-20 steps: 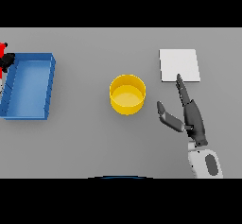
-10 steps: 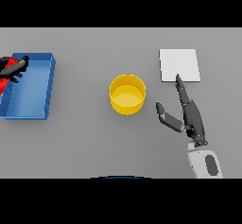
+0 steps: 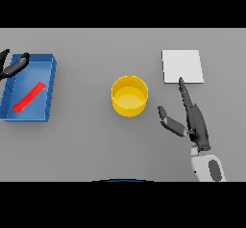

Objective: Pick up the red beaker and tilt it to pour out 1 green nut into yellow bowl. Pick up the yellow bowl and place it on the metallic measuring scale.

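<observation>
Head view: red beaker [image 3: 29, 97] lying flat inside the blue tray [image 3: 52, 85]; left hand [image 3: 13, 66] at the tray's far-left corner — fingers seemingly loose, holding nothing. Yellow bowl [image 3: 129, 95] mid-table, apart from the metallic scale [image 3: 182, 66]; right hand [image 3: 192, 120] between them — fingers straight, empty.

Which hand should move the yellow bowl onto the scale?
Right, most likely. The right hand lies open just beside the yellow bowl, its fingertips reaching the metallic scale. The left hand is at the far left edge, over the blue tray holding a red object.
</observation>
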